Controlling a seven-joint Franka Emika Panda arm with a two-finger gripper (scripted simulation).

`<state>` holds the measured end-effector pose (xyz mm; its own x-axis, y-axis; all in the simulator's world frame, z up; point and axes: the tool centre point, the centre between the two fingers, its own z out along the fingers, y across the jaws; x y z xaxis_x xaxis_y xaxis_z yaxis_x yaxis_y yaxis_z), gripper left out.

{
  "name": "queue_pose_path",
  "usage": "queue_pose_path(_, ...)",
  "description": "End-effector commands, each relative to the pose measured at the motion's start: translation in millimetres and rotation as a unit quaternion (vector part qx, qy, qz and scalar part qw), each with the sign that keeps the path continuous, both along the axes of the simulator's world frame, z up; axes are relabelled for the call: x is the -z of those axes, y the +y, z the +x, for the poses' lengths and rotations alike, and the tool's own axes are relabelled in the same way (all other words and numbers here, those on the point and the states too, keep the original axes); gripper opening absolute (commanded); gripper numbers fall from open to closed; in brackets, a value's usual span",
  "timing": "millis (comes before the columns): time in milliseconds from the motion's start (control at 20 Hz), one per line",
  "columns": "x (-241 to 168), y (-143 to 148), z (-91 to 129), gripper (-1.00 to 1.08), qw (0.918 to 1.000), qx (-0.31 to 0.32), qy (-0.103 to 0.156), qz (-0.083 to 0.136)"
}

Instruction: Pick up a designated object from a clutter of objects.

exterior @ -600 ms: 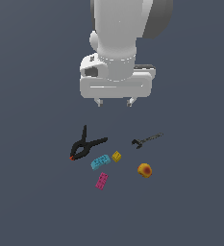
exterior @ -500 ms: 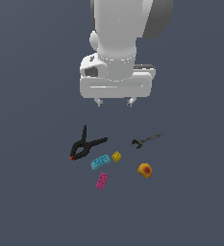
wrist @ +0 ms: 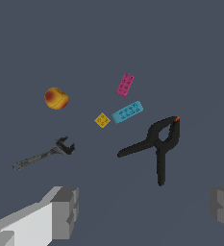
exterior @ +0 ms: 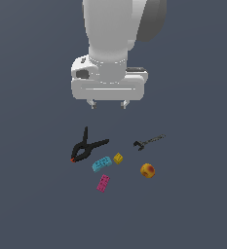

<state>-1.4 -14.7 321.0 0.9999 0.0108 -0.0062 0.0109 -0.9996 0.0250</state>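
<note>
Gripper (exterior: 107,104) hangs wide open, empty, above the pile; wrench (exterior: 148,141) lies off toward the exterior view's right, handle pointing away rightward.

I see a plain slate-grey surface (exterior: 32,204), black spring clamp (exterior: 87,146) lying flat, cyan brick (exterior: 102,164) just beside its red tip, yellow block (exterior: 118,158) beyond that, magenta brick (exterior: 104,183) near the cyan one, wrench (exterior: 148,141) and orange-red ball (exterior: 147,170) well apart from the clamp.

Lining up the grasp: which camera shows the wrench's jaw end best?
The wrist view: the wrench lies unobstructed, its open jaw and thin handle distinct. The exterior view shows the wrench whole but smaller, jaw barely resolved, beside the ball.
</note>
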Motion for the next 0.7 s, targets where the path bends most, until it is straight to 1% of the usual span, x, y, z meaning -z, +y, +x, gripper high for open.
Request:
queue_pose_path(0, 0, -1, 0, 1.0, 1.0, -0.001, 0.0, -0.001)
queue_pose_path(300, 5, 4, 1, 1.0, 0.9999, 0.011, 0.0, -0.001)
queue_pose_path(650, 19, 16, 5, 1.0, 0.999, 0.045, -0.002, -0.002)
